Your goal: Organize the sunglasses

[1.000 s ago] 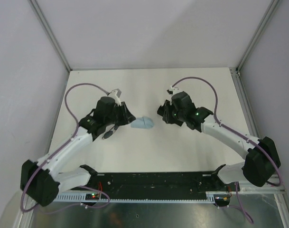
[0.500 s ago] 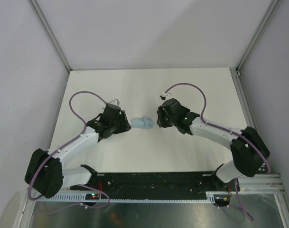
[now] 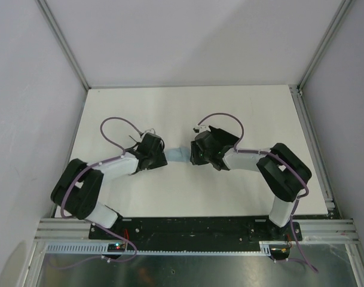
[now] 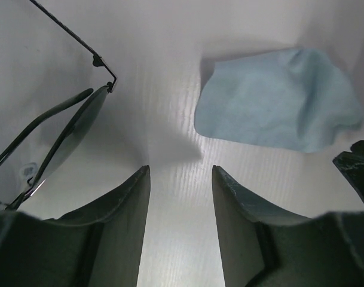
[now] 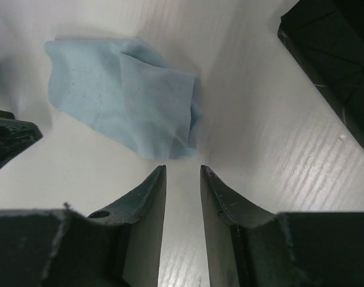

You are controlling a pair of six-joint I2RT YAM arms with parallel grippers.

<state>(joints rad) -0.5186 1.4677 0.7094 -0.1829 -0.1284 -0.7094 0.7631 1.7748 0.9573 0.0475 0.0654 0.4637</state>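
Left wrist: my left pincer [image 4: 180, 170] is open, nothing between the fingers, bare table [image 4: 164, 54] under the gap. The sunglasses [image 4: 74, 131] lie ahead and to the left of it, near but not touching. One dark lens and thin black arms show, one arm angled away from the lens; the rest is cut off by the frame edge. The blue cloth [image 4: 277, 98] is ahead and to the right, crumpled, clear of my fingertips.

Right wrist: my right pincer [image 5: 183, 168] has its fingers a narrow gap apart, holding nothing. The cloth is just ahead, slightly left, its near edge close to the tips. The black case [image 5: 334, 54] is ahead to the far right, partly cropped.

Top view: both pincers face each other, cloth between them.
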